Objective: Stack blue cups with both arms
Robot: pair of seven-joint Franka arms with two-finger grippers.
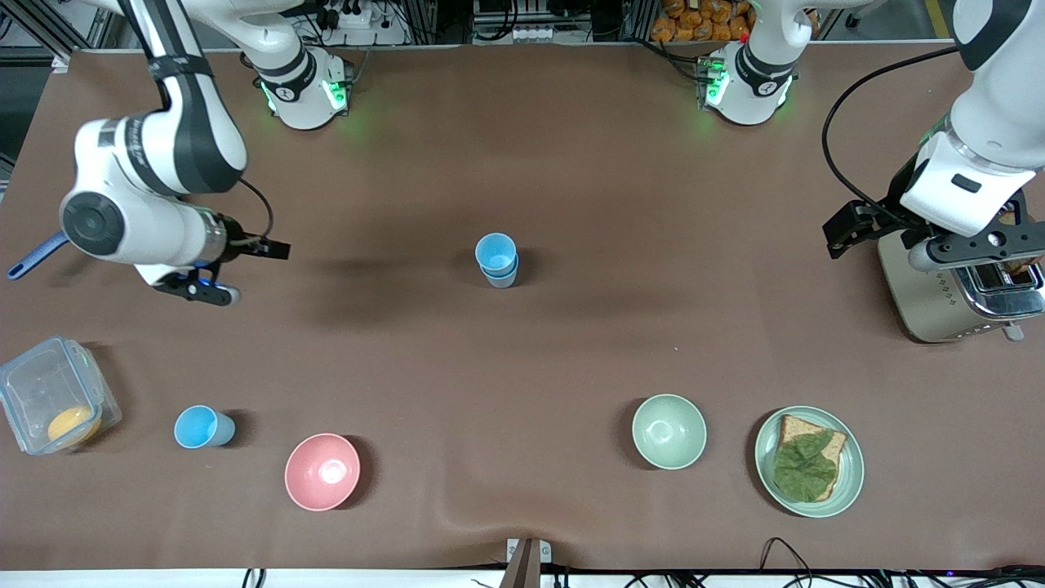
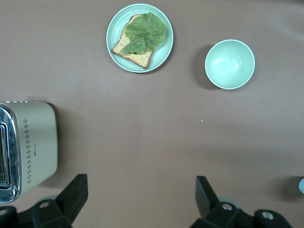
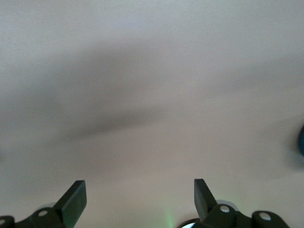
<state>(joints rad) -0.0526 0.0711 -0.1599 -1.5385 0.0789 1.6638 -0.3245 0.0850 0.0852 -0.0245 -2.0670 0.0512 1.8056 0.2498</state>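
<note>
**Two cups nested mid-table, a third standing apart**

The stacked blue cups (image 1: 496, 260) stand upright at the table's centre, bright one nested in the paler. From them, a lone blue cup (image 1: 198, 427) sits at about eight o'clock, between the plastic container (image 1: 51, 405) and the pink bowl (image 1: 322, 471). The right gripper (image 3: 138, 195) hangs over bare cloth toward nine o'clock, fingers spread wide, empty. The left gripper (image 2: 141, 194) hangs beside the toaster (image 1: 955, 298) at three o'clock, likewise wide and empty. The green bowl (image 1: 669, 430) and sandwich plate (image 1: 808, 461) lie around five o'clock.
</note>
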